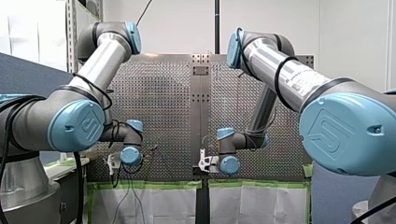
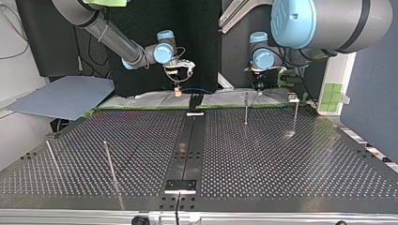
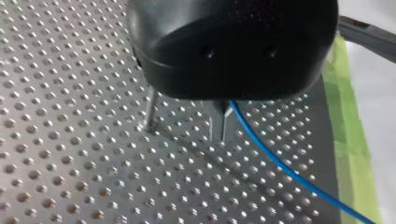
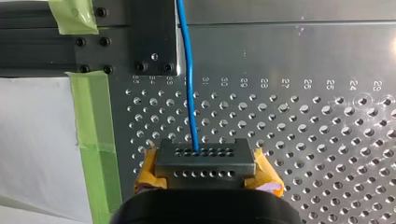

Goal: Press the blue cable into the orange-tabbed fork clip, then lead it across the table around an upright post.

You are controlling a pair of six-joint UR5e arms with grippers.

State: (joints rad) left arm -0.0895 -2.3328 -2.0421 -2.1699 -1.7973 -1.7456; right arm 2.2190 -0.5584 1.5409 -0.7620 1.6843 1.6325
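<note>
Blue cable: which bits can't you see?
Left wrist view: the thin blue cable slips under my black left end effector, hiding the grip; the picture's edge cuts its other end.
Right wrist view: it disappears beneath my yellow-padded right end effector.
Top view: too thin and far to follow; the orange-tabbed fork clip cannot be made out.

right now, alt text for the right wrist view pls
My right pincer grips a blue cable that runs straight ahead over the perforated table, past a black bracket. Green tape lines the table edge beside it.
</note>
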